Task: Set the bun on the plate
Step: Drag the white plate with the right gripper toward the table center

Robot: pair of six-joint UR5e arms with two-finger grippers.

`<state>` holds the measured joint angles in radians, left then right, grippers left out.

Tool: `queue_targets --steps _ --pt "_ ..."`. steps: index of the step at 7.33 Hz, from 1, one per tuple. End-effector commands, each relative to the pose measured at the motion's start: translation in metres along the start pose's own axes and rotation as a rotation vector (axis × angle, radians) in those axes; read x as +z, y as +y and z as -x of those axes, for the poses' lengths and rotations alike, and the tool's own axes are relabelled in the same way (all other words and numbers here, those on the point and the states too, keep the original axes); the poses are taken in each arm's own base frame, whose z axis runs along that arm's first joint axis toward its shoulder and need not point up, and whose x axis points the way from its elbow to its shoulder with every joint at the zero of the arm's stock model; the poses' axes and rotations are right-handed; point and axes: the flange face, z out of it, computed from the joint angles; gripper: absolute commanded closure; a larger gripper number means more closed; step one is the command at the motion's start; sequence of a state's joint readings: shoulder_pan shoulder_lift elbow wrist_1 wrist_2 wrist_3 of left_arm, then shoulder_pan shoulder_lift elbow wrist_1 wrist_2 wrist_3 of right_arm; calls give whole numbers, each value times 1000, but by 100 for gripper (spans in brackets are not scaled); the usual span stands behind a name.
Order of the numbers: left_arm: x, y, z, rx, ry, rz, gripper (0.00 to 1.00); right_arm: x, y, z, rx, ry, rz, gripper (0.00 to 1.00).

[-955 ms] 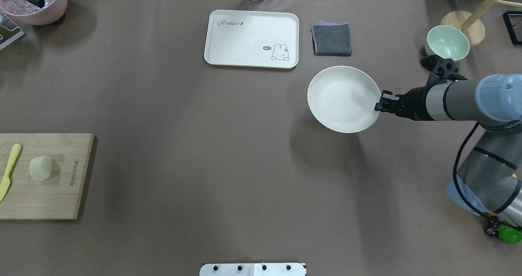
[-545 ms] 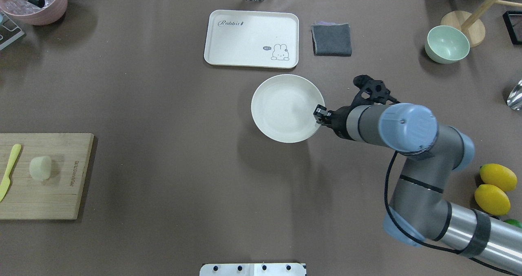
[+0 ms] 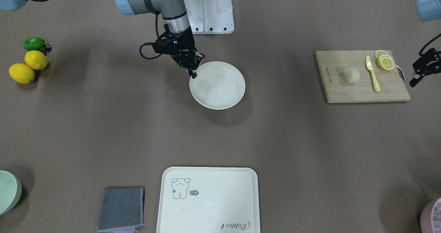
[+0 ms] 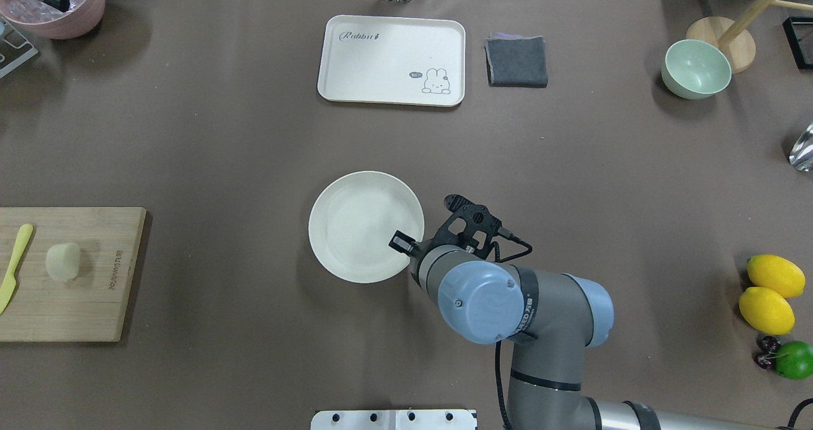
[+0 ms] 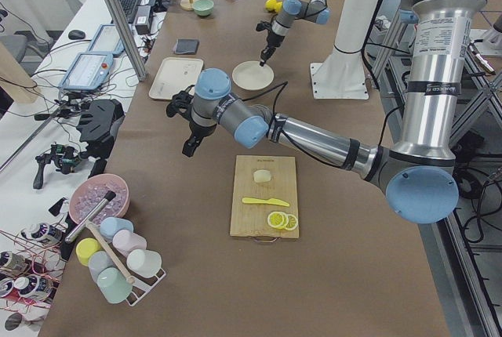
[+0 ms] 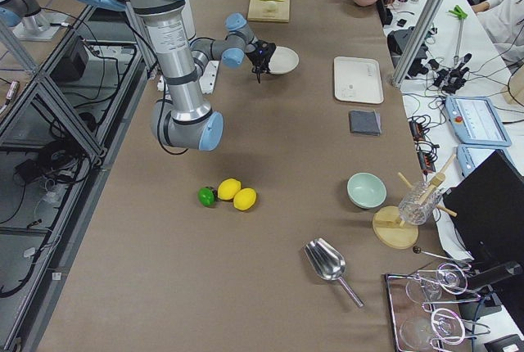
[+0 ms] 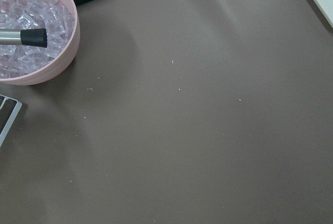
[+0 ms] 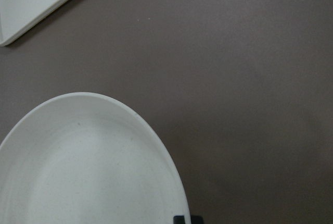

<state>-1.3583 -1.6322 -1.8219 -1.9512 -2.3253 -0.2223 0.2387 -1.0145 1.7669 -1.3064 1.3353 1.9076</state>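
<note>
The right gripper [image 4: 399, 242] pinches the near rim of the plate [image 4: 356, 223] between its 2 fingers and carries it across the middle of the table. The bun [image 4: 63, 262] sits untouched on the cutting board [image 4: 95, 303] at the robot's left, beside a yellow knife [image 4: 15, 267] and well apart from the plate. The left gripper [image 5: 188, 147] hangs over bare table beyond the board; its fingers are spread wide.

The step in hand looks like bringing the plate within the left arm's reach. To do it well, the plate should stay level and be set down flat near the board before the pinch is let go. The thin rim grip could let it tip. A soft shadow under it suggests it is slightly raised, though the views do not settle that.

Against the view from 1 second ago, the plate has left its place near the green bowl [image 4: 696, 69] and travelled toward the robot and its left. The bun has not moved.
</note>
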Motion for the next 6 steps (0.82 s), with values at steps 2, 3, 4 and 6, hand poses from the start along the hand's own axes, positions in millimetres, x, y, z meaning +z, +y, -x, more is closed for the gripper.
queue_targets --steps 2,3,4,6 --pt "2 1 1 -6 1 4 2 17 15 14 -11 -1 -66 7" --pt "2 1 1 -7 -1 5 2 15 -9 20 -7 0 -89 0" --pt "7 22 9 -33 -6 29 2 6 -43 27 -24 -2 -76 0" --pt "29 71 -2 -155 35 28 2 -34 -139 13 -98 74 8 0"
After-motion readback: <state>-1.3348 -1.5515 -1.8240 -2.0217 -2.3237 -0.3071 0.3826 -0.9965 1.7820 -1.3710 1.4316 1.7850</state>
